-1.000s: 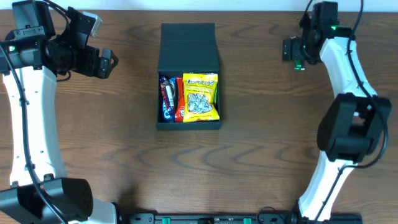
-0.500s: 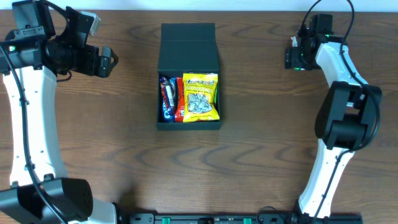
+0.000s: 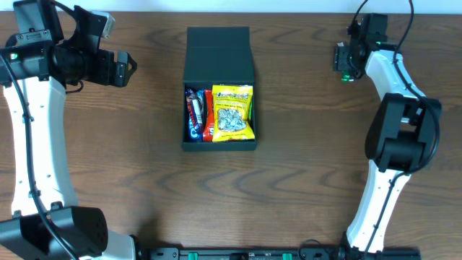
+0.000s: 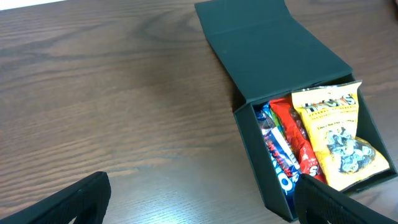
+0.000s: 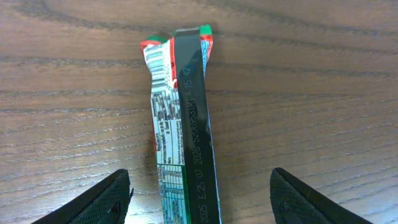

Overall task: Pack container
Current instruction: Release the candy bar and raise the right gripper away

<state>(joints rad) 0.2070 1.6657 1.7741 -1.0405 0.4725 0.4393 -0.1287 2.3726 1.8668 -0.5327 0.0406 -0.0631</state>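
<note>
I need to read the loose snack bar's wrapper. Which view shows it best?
Right wrist: the snack bar lies close, seam up, print facing the camera. Overhead, the right gripper covers it; the left wrist view misses it.

The dark brown wooden table (image 3: 303, 166) has a dark teal-black square cardboard box (image 3: 219, 145) sitting near its middle, with its flap lid (image 3: 219, 50) lying open toward 12 o'clock, and a long thin snack packet (image 5: 180, 124) lies flat on the wood, its red and green end pointing to 12 o'clock in the right wrist view.
</note>
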